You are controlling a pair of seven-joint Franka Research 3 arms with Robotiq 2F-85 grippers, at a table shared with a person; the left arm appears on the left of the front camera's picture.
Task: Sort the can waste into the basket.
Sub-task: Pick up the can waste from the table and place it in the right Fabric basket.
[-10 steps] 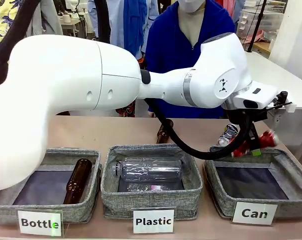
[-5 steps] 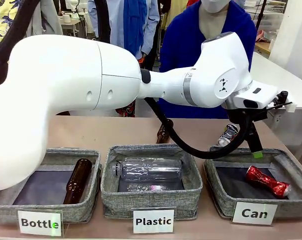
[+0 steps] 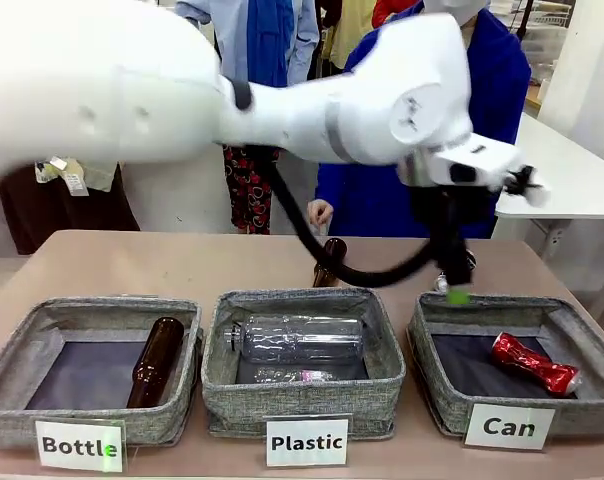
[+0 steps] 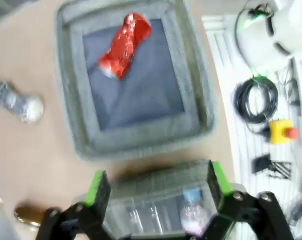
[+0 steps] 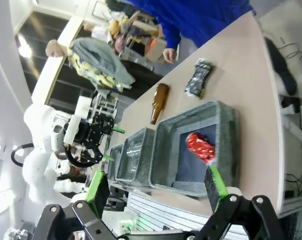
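In the front view we see the left gripper (image 3: 456,288) hanging over the far rim of the basket (image 3: 437,390) labelled "Can", with the red can (image 3: 534,362) lying inside. From the left wrist, its jaws stand wide apart and empty. The blurred silver can (image 4: 16,102) seems to lie on the table (image 4: 31,150) outside the basket. From the right wrist, the right gripper (image 5: 158,187) is likewise spread, holding nothing.
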